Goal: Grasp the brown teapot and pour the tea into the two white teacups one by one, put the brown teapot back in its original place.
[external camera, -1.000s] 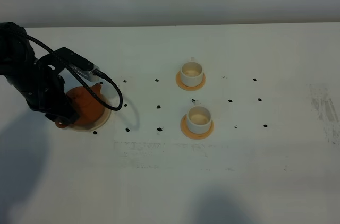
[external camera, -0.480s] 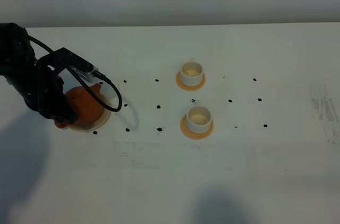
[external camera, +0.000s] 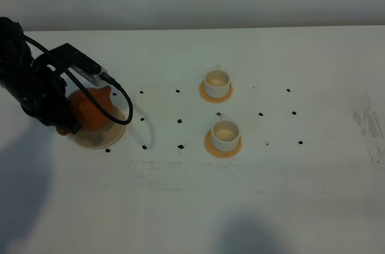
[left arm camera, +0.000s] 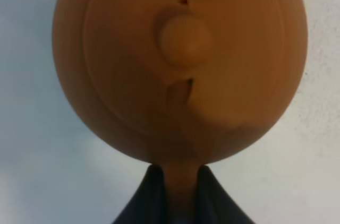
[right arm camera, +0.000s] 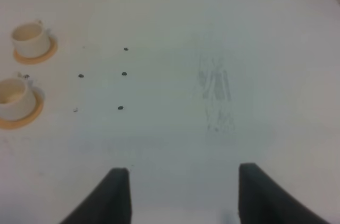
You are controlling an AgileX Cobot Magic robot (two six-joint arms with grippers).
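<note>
Squat round brown clay teapot [left arm camera: 106, 75], smooth matte, w/ dome knob [left arm camera: 184, 39]

High cam: steep down-look, whole worktop [external camera: 258, 218]. Left wrist: tight on brown teapot [left arm camera: 180, 70], high view's 9 o'clock. Right wrist: farther off, shares two white teacups [right arm camera: 26, 34].

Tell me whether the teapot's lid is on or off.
On. In the left wrist view the lid with its knob sits seated on the brown teapot.
</note>
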